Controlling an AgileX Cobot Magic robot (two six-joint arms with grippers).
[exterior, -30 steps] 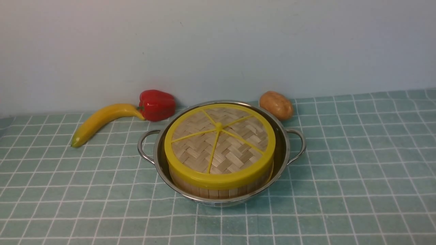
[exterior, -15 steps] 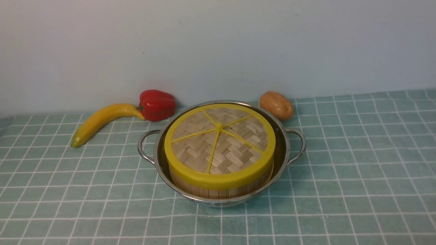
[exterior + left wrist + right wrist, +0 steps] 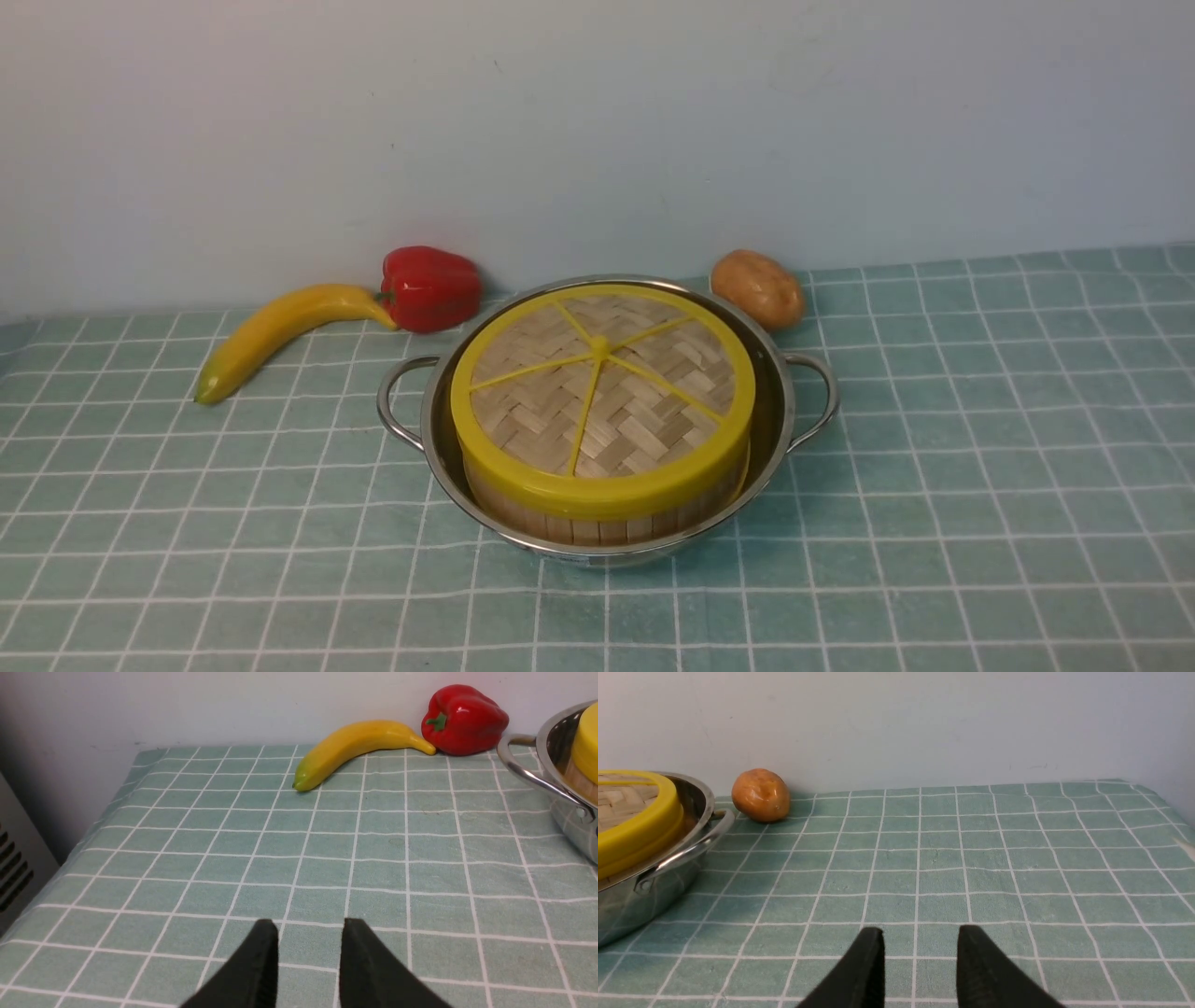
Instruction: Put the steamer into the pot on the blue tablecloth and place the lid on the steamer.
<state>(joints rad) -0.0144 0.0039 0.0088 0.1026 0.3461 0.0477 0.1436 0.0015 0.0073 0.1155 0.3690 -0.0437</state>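
Steel pot (image 3: 780, 411) sat on the blue tablecloth (image 3: 980, 448), steamer (image 3: 597, 525) inside it, lid (image 3: 602, 401) seated on top. Left hand (image 3: 308, 938) was released, nothing between its fingers, over bare cloth near the banana (image 3: 355, 749). Right hand (image 3: 920, 947) likewise released, near the potato (image 3: 760, 794).

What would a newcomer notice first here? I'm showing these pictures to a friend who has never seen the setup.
First, the yellow-rimmed woven lid sitting on the steamer inside the shiny pot, in the middle of the blue tablecloth. Next, the bright food by the back wall: a banana and red pepper to the pot's left, a potato behind its right side. Both grippers, left and right, hang open over bare cloth.
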